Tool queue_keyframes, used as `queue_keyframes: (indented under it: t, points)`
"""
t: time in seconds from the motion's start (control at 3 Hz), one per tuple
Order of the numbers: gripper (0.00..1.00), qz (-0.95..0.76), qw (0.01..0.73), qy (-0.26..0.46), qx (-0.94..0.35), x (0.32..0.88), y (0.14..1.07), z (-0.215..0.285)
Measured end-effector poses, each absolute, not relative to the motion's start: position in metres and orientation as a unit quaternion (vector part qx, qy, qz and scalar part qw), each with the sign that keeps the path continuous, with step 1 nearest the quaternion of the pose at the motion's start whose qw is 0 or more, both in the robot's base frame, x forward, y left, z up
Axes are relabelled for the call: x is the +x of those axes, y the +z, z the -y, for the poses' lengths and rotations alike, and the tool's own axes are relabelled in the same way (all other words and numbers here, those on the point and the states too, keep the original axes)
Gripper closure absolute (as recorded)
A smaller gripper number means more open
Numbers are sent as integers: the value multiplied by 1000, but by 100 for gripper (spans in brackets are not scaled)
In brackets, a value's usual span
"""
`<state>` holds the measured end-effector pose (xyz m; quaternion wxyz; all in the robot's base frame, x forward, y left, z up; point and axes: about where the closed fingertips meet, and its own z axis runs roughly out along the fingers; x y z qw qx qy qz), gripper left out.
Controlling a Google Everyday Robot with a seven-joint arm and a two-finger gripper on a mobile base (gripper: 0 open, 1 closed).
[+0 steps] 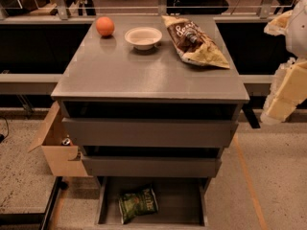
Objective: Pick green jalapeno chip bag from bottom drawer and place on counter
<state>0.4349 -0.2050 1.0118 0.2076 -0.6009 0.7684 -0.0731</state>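
Note:
The green jalapeno chip bag (138, 204) lies crinkled on the dark floor of the open bottom drawer (187, 200), left of its middle. The grey counter (144, 68) tops the three-drawer cabinet above it. My gripper (284, 95), on the cream-coloured arm, hangs at the right edge of the view. It is to the right of the counter's front corner, well above and to the right of the bag, and touches nothing.
On the counter's far part stand an orange (105, 26), a white bowl (143, 37) and a larger brown-and-cream chip bag (194, 40). The two upper drawers (148, 133) are pulled partly out. An open cardboard box (57, 145) sits on the floor to the cabinet's left.

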Motion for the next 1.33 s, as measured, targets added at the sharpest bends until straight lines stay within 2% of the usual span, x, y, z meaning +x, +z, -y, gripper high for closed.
queue_keyframes:
  t: [0.67, 1.33]
  points:
    - [0, -769, 198, -70, -604, 429, 991, 199]
    - [0, -771, 176, -5, -612, 379, 858, 184]
